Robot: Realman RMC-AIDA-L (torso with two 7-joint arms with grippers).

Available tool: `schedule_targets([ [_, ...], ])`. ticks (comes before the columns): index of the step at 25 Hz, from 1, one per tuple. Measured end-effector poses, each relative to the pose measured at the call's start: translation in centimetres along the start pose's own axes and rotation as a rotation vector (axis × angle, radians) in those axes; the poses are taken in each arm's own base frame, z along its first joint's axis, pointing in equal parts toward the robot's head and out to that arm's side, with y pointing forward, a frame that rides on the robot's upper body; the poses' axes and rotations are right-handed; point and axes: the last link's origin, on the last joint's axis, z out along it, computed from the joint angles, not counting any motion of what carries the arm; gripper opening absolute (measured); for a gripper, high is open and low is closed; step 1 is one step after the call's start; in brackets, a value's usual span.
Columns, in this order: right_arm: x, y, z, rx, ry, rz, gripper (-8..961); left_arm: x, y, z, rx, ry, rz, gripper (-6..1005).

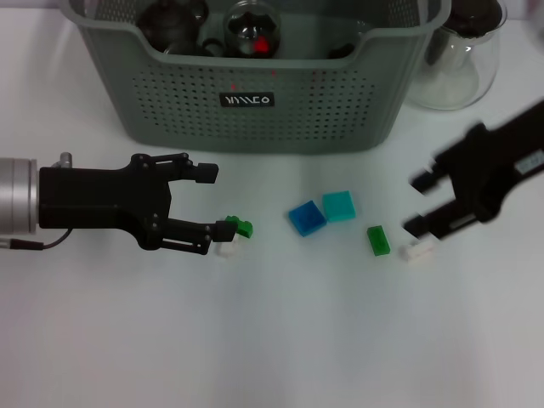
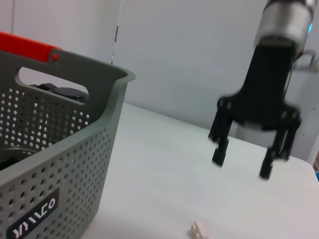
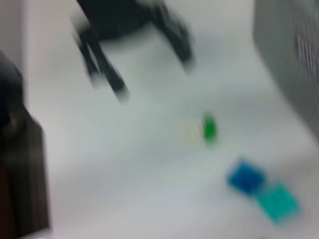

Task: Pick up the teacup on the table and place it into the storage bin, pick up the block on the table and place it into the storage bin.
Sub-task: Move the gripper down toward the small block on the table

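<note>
White table (image 1: 272, 340) ahead of you — storage bin (image 1: 255, 102) at the back, small blocks (image 1: 306, 218) scattered before it. Your left gripper (image 1: 212, 201) hangs open, empty, beside a green block (image 1: 240, 226); your right gripper (image 1: 422, 204), open too, nears a white block (image 1: 418, 250). Closing off-centre could flick either away.

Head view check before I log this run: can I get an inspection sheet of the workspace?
Surface: white table.
Job's things: storage bin at the back holds dark teaware; blue block, teal block, green block, small green block, two white blocks lie loose.
Clutter: glass jug beside bin.
Grippers: left gripper open by small green block; right gripper open near white block.
Cables: thin wire at left arm.
Surroundings: nothing seen.
</note>
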Motion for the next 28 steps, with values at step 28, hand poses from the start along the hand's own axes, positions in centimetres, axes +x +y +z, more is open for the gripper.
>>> schedule_targets([
  [28, 0.3, -1.4, 7.5, 0.257, 0.395, 0.456, 657, -0.2, 0.1, 0.0, -0.002, -0.004, 0.032, 922],
])
